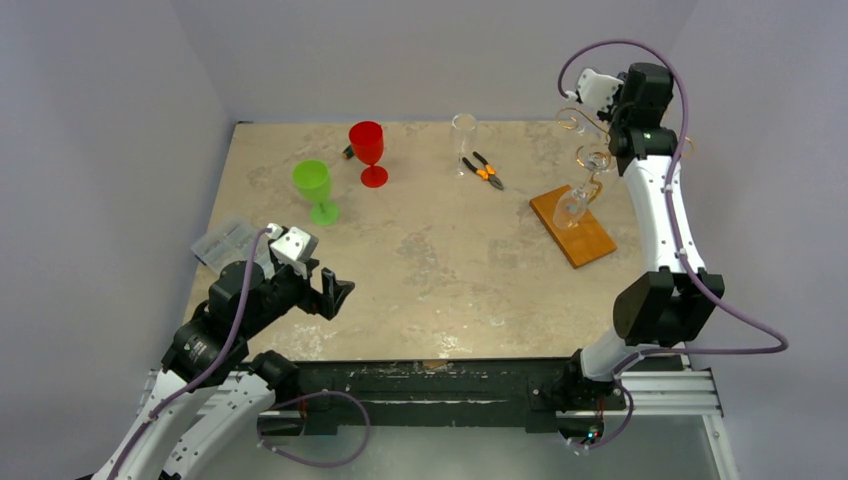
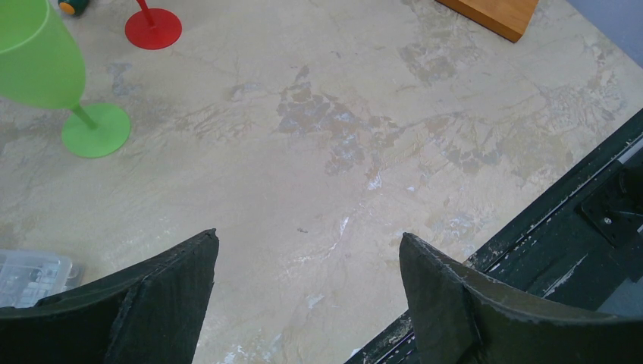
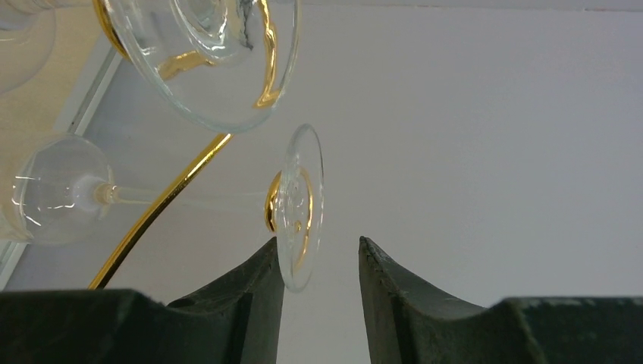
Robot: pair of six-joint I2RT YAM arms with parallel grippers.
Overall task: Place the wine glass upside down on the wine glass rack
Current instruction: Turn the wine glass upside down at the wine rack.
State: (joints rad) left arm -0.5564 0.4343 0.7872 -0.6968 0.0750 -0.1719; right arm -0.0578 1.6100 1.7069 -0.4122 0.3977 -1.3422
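The wine glass rack [image 1: 585, 240] stands on the far right part of the table [image 1: 430, 270]; the wine glass [image 3: 299, 199] hangs on its wire, foot just beside the fingertips of the right gripper [image 3: 318, 254]; another glass [image 3: 205, 61] hangs close by on the rack; left of the rack lie the pliers [image 1: 486, 171], with an upright glass [image 1: 463, 140] just left of them; further left stand the rear goblet [image 1: 368, 150] and, left of and before it, the front goblet [image 1: 316, 188]; a box [image 1: 226, 240] lies at the left edge; the left gripper [image 1: 337, 292] hangs over the near left part.
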